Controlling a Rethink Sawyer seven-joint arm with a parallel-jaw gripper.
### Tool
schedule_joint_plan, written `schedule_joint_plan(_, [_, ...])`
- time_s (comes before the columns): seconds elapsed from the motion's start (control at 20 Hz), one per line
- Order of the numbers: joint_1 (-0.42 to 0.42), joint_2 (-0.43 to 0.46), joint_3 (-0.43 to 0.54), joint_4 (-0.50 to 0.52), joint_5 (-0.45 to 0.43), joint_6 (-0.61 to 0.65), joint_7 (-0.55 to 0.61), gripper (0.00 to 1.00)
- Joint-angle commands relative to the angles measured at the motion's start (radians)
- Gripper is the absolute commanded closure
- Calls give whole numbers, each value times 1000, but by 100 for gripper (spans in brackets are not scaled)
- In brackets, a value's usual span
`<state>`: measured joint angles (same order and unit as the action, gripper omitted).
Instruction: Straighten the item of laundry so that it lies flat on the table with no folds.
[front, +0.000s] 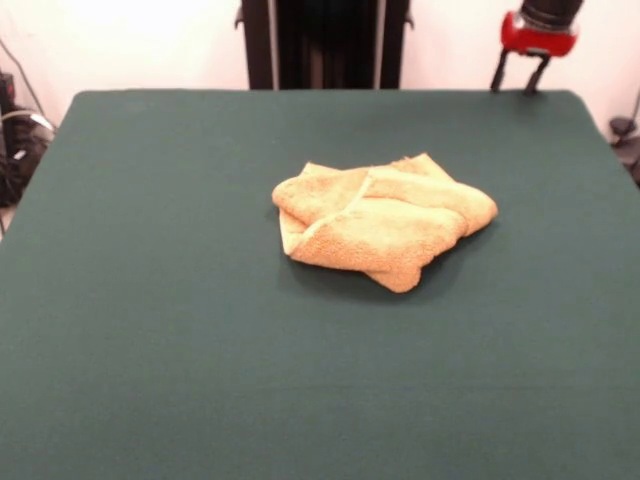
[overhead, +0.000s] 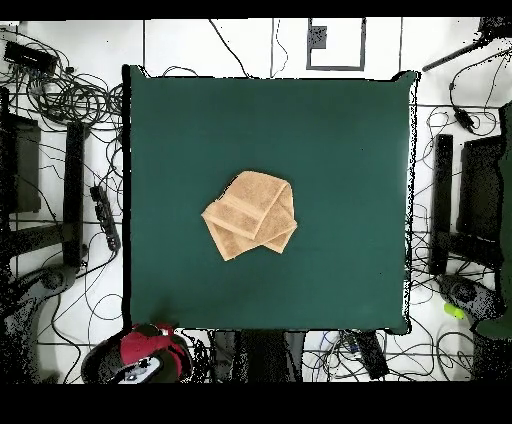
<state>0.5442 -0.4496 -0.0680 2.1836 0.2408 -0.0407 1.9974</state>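
My pincer (front: 518, 80) hangs with fingers apart over one corner on my base's edge of the dark green felt worktop (front: 150, 330). The folded orange-yellow terry towel (front: 385, 225) lies mid-worktop, well apart, diagonally inward from that corner.

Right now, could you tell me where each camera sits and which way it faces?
Front view: across the table from the pedestal, facing the robot; the gripper hangs at top right.
Overhead view: above, looking straight down, base at bottom; the red arm end shows at lower left.
Both show the folded towel mid-table, turned half round.
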Motion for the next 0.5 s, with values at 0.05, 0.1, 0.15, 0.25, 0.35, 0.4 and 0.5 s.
schedule_joint_plan(0.05, [-70, 145, 239, -60, -18, -126, 218, 0])
schedule_joint_plan(0.1, [-85, 151, 242, -61, -35, -130, 211, 0])
schedule_joint_plan(0.15, [-101, 170, 246, -77, -47, -128, 199, 0])
schedule_joint_plan(0.25, [-141, 207, 257, -99, -87, -149, 180, 0])
schedule_joint_plan(0.35, [-194, 253, 277, -128, -139, -156, 147, 0])
schedule_joint_plan(0.4, [-214, 265, 279, -139, -160, -147, 128, 0])
schedule_joint_plan(0.5, [-252, 282, 290, -164, -199, -118, 100, 0])
